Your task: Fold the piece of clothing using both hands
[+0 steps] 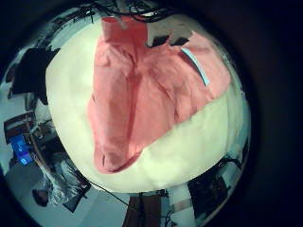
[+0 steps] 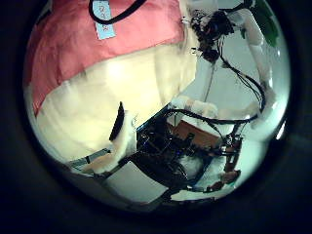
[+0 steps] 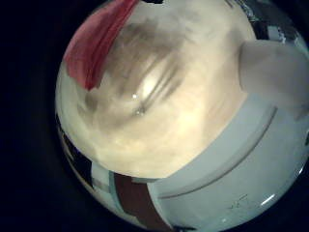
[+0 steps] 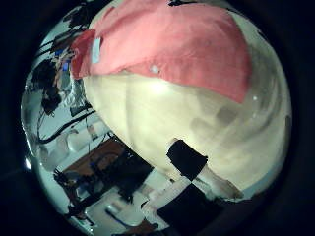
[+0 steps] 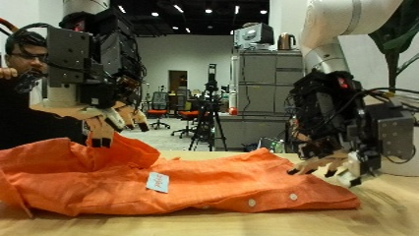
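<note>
An orange shirt (image 5: 157, 177) lies spread on the table (image 5: 380, 218), both the left hand (image 5: 111, 113) and right hand (image 5: 328, 157) hovering loose-fingered, holding nothing.

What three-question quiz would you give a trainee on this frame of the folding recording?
1. True or false: the orange garment lies spread out on the table.
2. Which hand is over the bunched-up end of the garment: the left hand or the right hand?
3. Multiple choice: the small pale label is (A) on the bare table, (B) on the garment, (C) held by a hand.

Key
1. True; it lies along the table, raised in folds at one end.
2. The left hand; the right hand is by the flatter end.
3. B.
</note>
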{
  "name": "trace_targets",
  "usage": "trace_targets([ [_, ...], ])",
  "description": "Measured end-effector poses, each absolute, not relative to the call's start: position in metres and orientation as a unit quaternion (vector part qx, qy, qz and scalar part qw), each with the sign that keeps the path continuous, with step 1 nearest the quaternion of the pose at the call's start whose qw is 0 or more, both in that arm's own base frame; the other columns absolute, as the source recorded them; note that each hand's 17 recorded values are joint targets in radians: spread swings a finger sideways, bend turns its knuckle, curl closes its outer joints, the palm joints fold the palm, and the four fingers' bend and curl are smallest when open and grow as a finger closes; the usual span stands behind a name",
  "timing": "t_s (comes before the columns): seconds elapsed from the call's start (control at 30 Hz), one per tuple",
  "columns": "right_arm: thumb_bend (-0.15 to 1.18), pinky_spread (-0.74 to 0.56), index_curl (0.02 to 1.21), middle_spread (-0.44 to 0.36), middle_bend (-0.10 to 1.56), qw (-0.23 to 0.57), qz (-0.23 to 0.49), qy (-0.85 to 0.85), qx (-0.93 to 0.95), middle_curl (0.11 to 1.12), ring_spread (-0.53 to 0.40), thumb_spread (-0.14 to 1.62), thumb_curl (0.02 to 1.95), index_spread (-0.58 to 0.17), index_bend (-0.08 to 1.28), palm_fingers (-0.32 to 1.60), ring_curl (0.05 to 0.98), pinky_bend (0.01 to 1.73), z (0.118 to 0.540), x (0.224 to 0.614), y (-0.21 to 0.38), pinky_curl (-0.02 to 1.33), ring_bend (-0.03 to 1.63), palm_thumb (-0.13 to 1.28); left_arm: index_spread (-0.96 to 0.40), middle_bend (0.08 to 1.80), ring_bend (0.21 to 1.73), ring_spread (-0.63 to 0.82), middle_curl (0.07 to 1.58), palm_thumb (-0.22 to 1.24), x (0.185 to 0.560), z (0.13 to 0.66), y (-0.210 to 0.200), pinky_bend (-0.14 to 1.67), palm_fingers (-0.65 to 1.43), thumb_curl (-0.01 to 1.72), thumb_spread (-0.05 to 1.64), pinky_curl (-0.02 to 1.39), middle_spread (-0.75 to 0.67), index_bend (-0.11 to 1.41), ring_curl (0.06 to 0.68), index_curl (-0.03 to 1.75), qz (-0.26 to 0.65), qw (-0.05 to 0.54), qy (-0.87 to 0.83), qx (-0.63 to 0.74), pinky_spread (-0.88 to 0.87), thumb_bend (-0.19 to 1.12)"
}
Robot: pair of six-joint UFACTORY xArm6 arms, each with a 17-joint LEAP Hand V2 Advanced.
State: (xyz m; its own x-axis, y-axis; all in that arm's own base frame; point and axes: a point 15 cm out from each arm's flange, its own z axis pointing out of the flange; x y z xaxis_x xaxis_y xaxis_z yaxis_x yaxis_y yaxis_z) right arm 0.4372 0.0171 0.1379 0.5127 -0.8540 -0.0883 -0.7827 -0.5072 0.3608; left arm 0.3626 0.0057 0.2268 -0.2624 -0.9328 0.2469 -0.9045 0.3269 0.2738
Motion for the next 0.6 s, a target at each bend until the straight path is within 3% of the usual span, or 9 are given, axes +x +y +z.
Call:
trace_targets([
  [0.2, -0.02, 0.26, 0.38, -0.040, 0.21, 0.177, -0.125, -0.469, 0.856, 0.35, 0.072, 1.01, 0.29, -0.313, 0.20, 0.21, 0.230, 0.25, 0.121, 0.434, 0.006, 0.32, 0.32, 0.61, 0.10, 0.17, 0.44, 0.57, 0.23, 0.51, 0.364, 0.232, 0.007, 0.35, -0.07, 0.33, 1.11, 0.31, 0.41, 0.14, 0.205, 0.25, -0.037, 0.177, -0.793, 0.582, 0.54, -0.02],
  [0.33, -0.02, 0.24, 0.37, -0.057, 0.21, 0.195, -0.128, -0.468, 0.852, 0.35, 0.056, 1.01, 0.29, -0.295, 0.18, 0.24, 0.231, 0.22, 0.110, 0.430, 0.008, 0.31, 0.32, 0.62, 0.10, 0.17, 0.44, 0.57, 0.23, 0.51, 0.369, 0.239, 0.009, 0.35, -0.07, 0.32, 1.11, 0.31, 0.41, 0.15, 0.205, 0.25, -0.034, 0.171, -0.794, 0.583, 0.54, -0.02],
  [0.43, 0.00, 0.21, 0.39, -0.091, 0.25, 0.200, -0.125, -0.469, 0.851, 0.36, 0.005, 1.00, 0.31, -0.286, 0.24, 0.39, 0.230, 0.16, 0.110, 0.430, 0.007, 0.29, 0.34, 0.68, 0.10, 0.17, 0.44, 0.57, 0.23, 0.52, 0.369, 0.240, 0.007, 0.34, -0.06, 0.32, 1.11, 0.31, 0.40, 0.15, 0.207, 0.25, -0.033, 0.170, -0.794, 0.583, 0.54, -0.02],
  [0.5, 0.00, 0.15, 0.41, -0.143, 0.31, 0.199, -0.121, -0.469, 0.852, 0.38, -0.071, 0.99, 0.34, -0.300, 0.28, 0.54, 0.245, 0.14, 0.111, 0.432, 0.008, 0.25, 0.41, 0.75, 0.10, 0.17, 0.44, 0.57, 0.23, 0.52, 0.369, 0.239, 0.008, 0.35, -0.06, 0.32, 1.10, 0.31, 0.40, 0.15, 0.208, 0.25, -0.035, 0.170, -0.794, 0.583, 0.53, -0.02],
  [0.53, 0.01, 0.05, 0.40, -0.181, 0.40, 0.196, -0.118, -0.470, 0.852, 0.40, -0.143, 0.99, 0.36, -0.329, 0.30, 0.88, 0.252, 0.16, 0.114, 0.433, 0.008, 0.22, 0.53, 0.79, 0.10, 0.17, 0.44, 0.57, 0.23, 0.52, 0.368, 0.238, 0.008, 0.35, -0.06, 0.32, 1.10, 0.31, 0.40, 0.15, 0.208, 0.25, -0.035, 0.171, -0.794, 0.582, 0.53, -0.02],
  [0.6, 0.00, -0.06, 0.41, -0.207, 0.45, 0.193, -0.113, -0.472, 0.853, 0.42, -0.202, 0.99, 0.37, -0.348, 0.33, 1.08, 0.281, 0.21, 0.118, 0.435, 0.007, 0.22, 0.61, 0.82, 0.10, 0.17, 0.44, 0.57, 0.23, 0.52, 0.369, 0.239, 0.008, 0.35, -0.06, 0.32, 1.10, 0.31, 0.39, 0.15, 0.209, 0.25, -0.035, 0.170, -0.794, 0.582, 0.53, -0.02],
])
